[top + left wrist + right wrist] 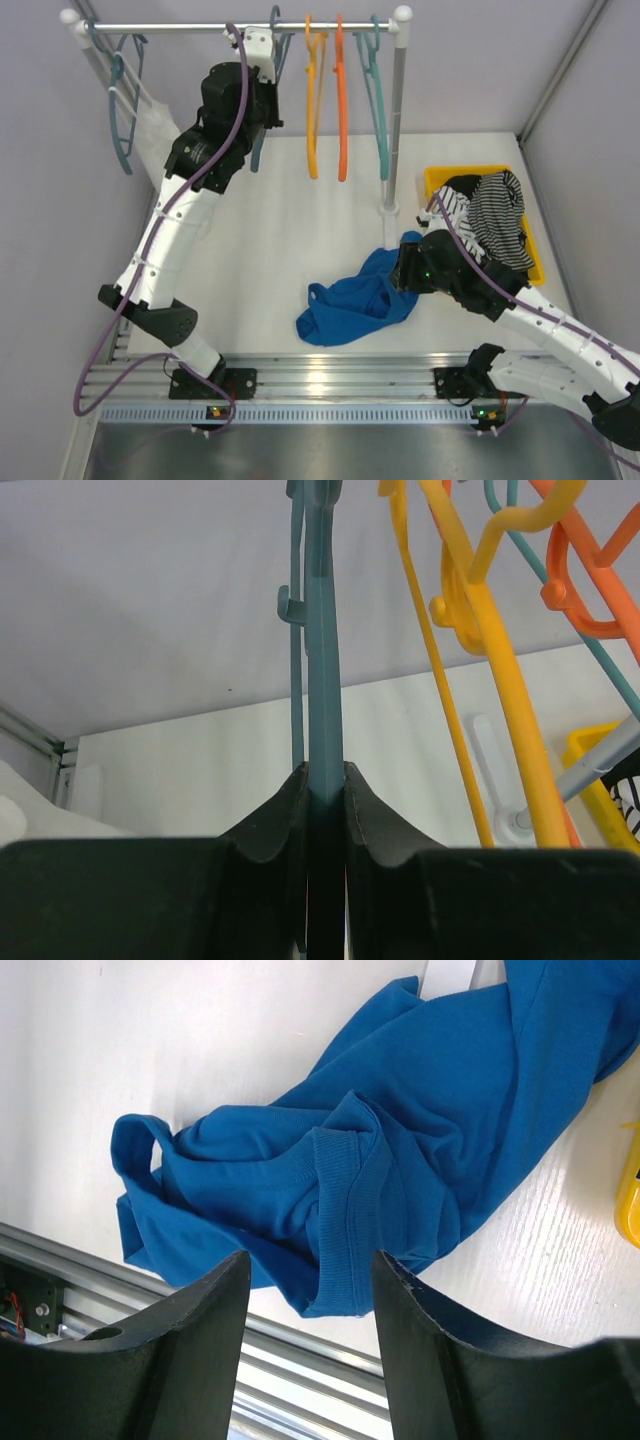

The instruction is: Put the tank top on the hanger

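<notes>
The royal-blue tank top (pixel 352 298) lies crumpled on the white table near the front edge, also in the right wrist view (pixel 400 1160). My right gripper (pixel 405 268) hovers just over its right side, open and empty (pixel 310 1265), with a ribbed hem edge between the fingers. My left gripper (pixel 264 122) is raised to the rail and shut on the slate-teal hanger (pixel 257 155), which still hangs by its hook. In the left wrist view the hanger's bar (pixel 325 680) runs up from between the closed fingers (pixel 325 780).
The rail (pixel 200 27) also carries a yellow-orange hanger (pixel 313 110), an orange hanger (pixel 342 110), another teal hanger (pixel 380 110), and teal hangers with a white garment (pixel 155 125) at the left. The rack pole (pixel 394 130) stands mid-table. A yellow bin (pixel 450 172) holds striped garments (pixel 497 215).
</notes>
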Available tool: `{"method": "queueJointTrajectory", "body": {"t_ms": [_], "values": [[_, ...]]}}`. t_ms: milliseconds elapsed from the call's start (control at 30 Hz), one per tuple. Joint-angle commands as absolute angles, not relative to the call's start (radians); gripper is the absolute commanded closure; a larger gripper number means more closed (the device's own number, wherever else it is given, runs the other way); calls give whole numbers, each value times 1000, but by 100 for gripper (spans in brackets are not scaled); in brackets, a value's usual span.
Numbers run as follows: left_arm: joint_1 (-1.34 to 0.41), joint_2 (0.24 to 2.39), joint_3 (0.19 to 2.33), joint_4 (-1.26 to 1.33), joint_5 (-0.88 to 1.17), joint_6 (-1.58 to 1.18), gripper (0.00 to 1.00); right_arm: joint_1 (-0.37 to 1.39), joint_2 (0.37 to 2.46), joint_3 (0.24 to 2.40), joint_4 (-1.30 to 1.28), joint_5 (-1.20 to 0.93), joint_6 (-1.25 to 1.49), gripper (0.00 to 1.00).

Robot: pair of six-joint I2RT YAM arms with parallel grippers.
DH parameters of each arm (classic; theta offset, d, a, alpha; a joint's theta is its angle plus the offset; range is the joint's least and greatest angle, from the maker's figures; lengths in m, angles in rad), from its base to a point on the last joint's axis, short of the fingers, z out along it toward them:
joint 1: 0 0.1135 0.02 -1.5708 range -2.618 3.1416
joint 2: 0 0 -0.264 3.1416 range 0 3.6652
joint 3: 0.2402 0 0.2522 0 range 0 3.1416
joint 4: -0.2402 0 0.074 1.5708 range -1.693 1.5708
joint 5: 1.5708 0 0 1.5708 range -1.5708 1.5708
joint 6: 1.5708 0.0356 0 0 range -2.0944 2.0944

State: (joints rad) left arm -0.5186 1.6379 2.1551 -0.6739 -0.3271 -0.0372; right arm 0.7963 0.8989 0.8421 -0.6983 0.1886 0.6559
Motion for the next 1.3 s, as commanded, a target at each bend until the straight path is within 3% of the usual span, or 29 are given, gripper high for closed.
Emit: {"method": "queueJointTrajectory", "body": {"t_ms": [0, 600, 867, 1267], "values": [[-517, 1577, 2158, -560, -371, -11, 100, 798, 900, 842, -678, 187, 655, 49], [-517, 1391, 1921, -479, -400, -18, 100, 799, 902, 831, -670, 178, 644, 49], [-517, 1172, 1642, -509, -379, -74, 100, 799, 893, 813, -675, 189, 643, 49], [-517, 815, 1295, -768, -27, -144, 100, 798, 891, 793, -692, 207, 623, 51]]}}
